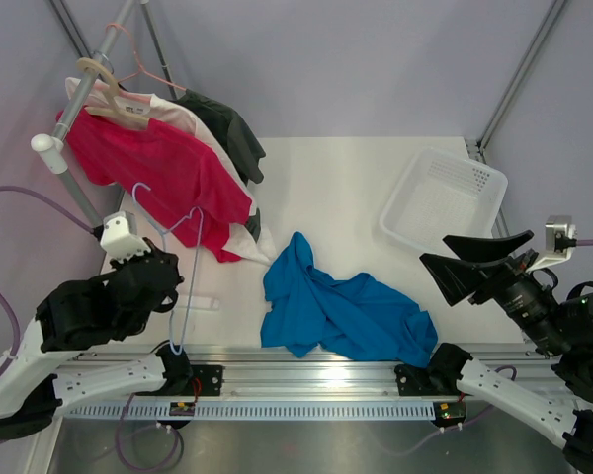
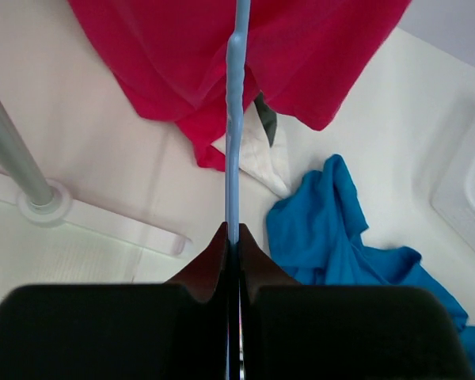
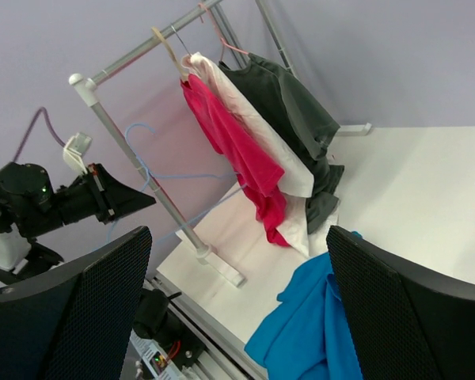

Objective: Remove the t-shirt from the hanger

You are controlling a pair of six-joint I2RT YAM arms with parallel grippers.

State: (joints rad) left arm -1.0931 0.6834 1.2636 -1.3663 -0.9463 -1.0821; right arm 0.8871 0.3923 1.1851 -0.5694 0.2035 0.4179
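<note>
Left pincer [image 2: 233, 245] is pressed together on the thin pale-blue wire hanger [image 2: 232, 158], whose long axis runs near to far. The bright blue crumpled cloth t-shirt [image 1: 346, 316] lies off it on the white bench [image 1: 336, 188], between both pincers. Right pincer [image 1: 433, 248]: spread, empty. Only the left wrist view confirms the pinch.

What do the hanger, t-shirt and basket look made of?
Hanger: thin wire, pale blue and smooth, either painted or plastic-coated; can't tell which.
T-shirt: soft matte cloth, probably cotton knit; it lies crumpled in loose folds.
Basket: white plastic by the look, with a moulded, perforated floor.
</note>
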